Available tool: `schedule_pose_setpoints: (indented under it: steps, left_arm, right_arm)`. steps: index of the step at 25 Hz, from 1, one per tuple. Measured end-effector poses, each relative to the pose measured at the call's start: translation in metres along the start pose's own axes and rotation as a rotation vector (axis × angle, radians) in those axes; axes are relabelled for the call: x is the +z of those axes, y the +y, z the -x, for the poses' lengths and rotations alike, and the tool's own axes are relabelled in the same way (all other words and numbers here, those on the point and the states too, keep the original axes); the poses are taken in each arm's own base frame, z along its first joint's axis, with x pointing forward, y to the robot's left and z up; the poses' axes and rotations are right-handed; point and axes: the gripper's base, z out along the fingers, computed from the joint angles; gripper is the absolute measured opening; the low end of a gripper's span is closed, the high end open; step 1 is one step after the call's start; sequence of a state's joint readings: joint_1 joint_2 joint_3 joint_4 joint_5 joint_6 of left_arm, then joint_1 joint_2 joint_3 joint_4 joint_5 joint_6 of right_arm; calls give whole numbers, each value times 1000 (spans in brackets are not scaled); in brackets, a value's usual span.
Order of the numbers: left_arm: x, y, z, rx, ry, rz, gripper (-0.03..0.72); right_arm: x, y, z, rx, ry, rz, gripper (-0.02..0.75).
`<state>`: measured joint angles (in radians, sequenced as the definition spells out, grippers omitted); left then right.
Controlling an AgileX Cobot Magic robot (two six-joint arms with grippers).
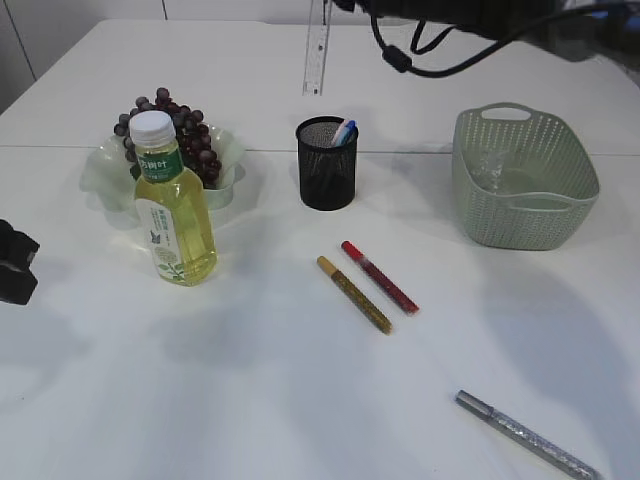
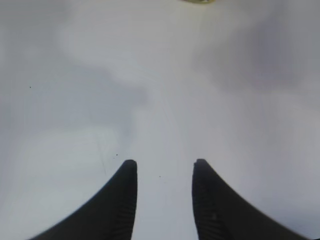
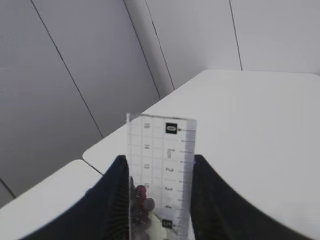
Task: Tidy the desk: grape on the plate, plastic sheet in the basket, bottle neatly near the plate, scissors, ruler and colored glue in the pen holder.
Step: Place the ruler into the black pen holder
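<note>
My right gripper is shut on a clear ruler. In the exterior view the ruler hangs upright above the black mesh pen holder, which holds a blue-and-white item. Dark grapes lie on a pale green plate, and a yellow bottle stands in front of it. Red, gold and silver glue pens lie on the table. My left gripper is open and empty over bare table, at the left edge of the exterior view.
A green basket stands at the right, with what looks like a clear sheet inside. The right arm and its cables cross the top of the exterior view. Grapes show through the ruler in the right wrist view.
</note>
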<state>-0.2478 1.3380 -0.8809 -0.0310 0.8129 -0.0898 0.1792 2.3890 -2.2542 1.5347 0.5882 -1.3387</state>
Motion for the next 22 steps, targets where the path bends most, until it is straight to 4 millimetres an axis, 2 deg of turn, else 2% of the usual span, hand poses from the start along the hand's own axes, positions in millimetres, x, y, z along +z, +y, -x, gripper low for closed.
schedule_pose_setpoints:
  steps: [4, 10, 13, 18, 22]
  left_arm:
    - [0, 0, 0, 0, -3, 0, 270]
    - [0, 0, 2, 0, -25, -2, 269]
    - [0, 0, 3, 0, -29, -3, 269]
    - [0, -1, 3, -3, -31, -6, 269]
    - [0, -1, 3, -5, -32, -8, 269]
  right_arm:
    - [9, -9, -26, -103, 1, 24, 289]
    - [16, -18, -52, -102, 30, 33, 290]
    - [18, -19, -57, -99, 38, 41, 314]
    - [18, -16, -58, -96, 39, 76, 441]
    - [18, -15, -58, -50, 41, 84, 467]
